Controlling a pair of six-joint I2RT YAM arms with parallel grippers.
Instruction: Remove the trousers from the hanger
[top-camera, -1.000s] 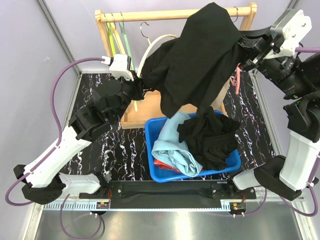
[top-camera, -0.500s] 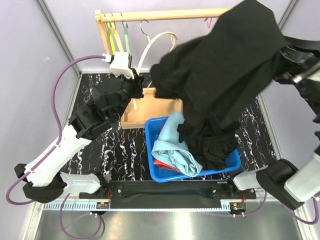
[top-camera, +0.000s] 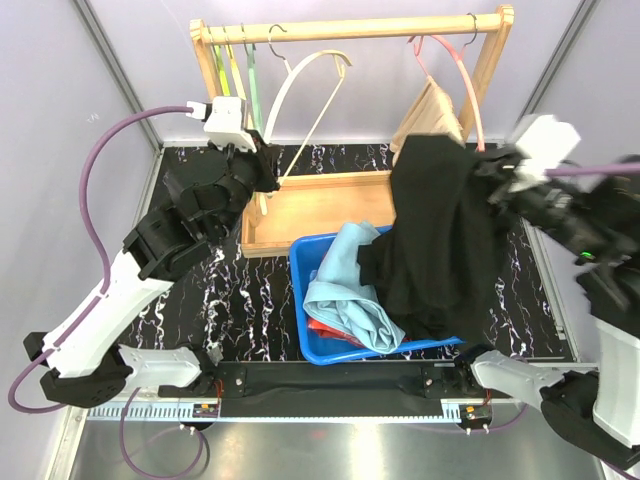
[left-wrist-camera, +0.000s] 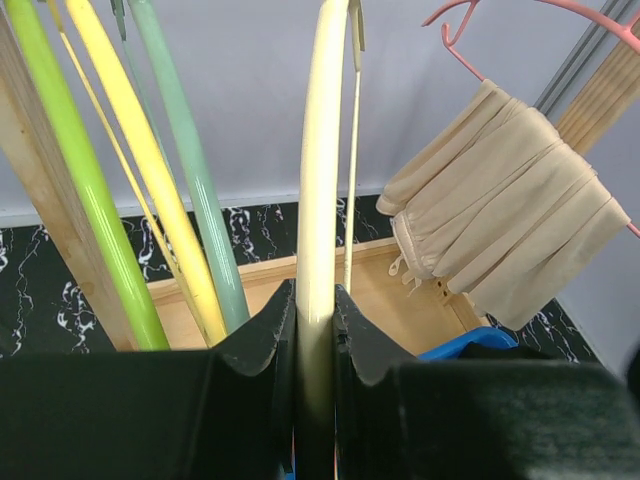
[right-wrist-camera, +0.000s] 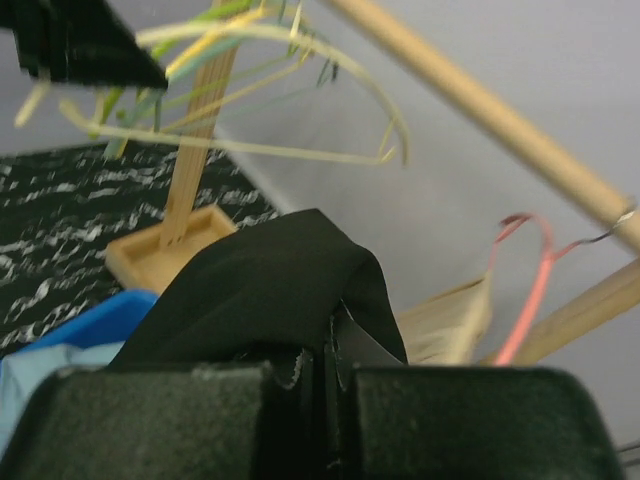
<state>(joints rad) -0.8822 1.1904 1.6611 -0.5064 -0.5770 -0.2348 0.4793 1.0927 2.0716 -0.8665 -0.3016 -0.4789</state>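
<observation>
While the left gripper (left-wrist-camera: 315, 305) pinched the bare cream hanger (left-wrist-camera: 322, 150) between narrow jaws at the far left, our right gripper (right-wrist-camera: 328, 360) was clamped tight on a fold of the black trousers (top-camera: 440, 230), which hung free of any hanger over the right half of the blue bin (top-camera: 298, 285). We counted the light blue pair (top-camera: 350, 290) and a sliver of the red pair (top-camera: 325, 330) lying in that bin; whether a second black pair lay beneath the hanging one we could not tell. We judged the job well past halfway: the held pair wanted dropping, and the beige trousers (top-camera: 432, 115) draped on the pink hanger (top-camera: 468, 95) at the far right were not yet pulled off.
</observation>
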